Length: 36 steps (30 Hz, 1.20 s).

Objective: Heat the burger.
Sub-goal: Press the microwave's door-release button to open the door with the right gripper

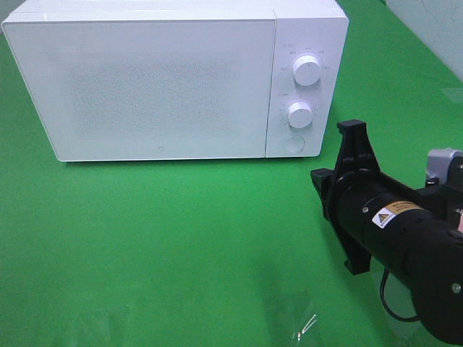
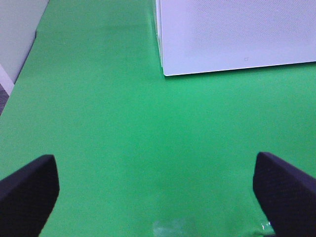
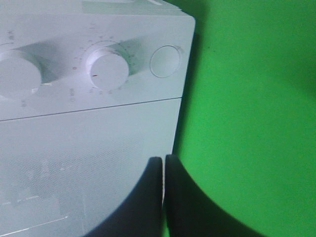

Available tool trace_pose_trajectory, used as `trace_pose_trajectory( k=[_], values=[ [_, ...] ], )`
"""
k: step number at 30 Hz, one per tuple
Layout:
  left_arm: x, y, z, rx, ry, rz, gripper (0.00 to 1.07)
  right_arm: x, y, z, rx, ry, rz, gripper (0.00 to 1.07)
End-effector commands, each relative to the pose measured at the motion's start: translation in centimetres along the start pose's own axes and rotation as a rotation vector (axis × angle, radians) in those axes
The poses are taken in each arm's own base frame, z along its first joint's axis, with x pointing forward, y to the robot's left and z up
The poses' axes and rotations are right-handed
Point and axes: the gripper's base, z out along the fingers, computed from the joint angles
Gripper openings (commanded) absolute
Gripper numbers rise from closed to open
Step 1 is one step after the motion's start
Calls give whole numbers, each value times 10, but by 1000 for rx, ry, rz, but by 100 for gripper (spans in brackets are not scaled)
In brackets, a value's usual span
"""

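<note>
burger: not seen in any view; it may be behind the shut door, but that cannot be told
microwave (image 1: 145, 87): white, standing on the green cloth (image 1: 181, 238) at the far side, its front facing the high camera
door (image 1: 137, 90): shut, flush with the front, its dotted window too cloudy to see through
control panel: right of the door, with an upper knob (image 1: 307, 71), a lower knob (image 1: 299, 114) and a round button (image 1: 293, 142) under them
right arm (image 1: 405, 224): black, reaching in from the right edge, its end near the microwave's lower right corner
right claw (image 3: 163, 192): clenched, fingers pressed together on nothing, aimed at the door's edge by the panel; contact with the microwave cannot be told
left claw (image 2: 155, 163): released, fingers spread wide over bare cloth, well apart from the microwave
clear film (image 1: 304, 325): what looks like a small shiny scrap on the cloth at the near edge
</note>
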Motion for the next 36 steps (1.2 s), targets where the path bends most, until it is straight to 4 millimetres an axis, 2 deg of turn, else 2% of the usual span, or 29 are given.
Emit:
trace_pose_trajectory(
  k=[1, 13, 14, 22, 24, 27, 36],
  values=[
    [2, -1, -2, 8, -13, 1, 100, 2, -11, 5, 42, -2, 21, 0],
    [2, -1, -2, 8, -13, 1, 100, 10, -19, 19, 68, -7, 26, 0],
    [2, -1, -2, 8, -13, 1, 100, 7, -17, 29, 61, -2, 20, 0],
    [2, -1, -2, 8, -13, 1, 100, 0, -9, 53, 59, -3, 25, 0],
    [2, -1, -2, 8, -13, 1, 100, -4, -10, 65, 61, -26, 31, 0],
    [2, -1, -2, 8, -13, 1, 100, -5, -10, 67, 61, -34, 35, 0],
    [2, -1, -2, 8, -13, 1, 100, -16, -6, 92, 60, -65, 50, 0]
  ],
)
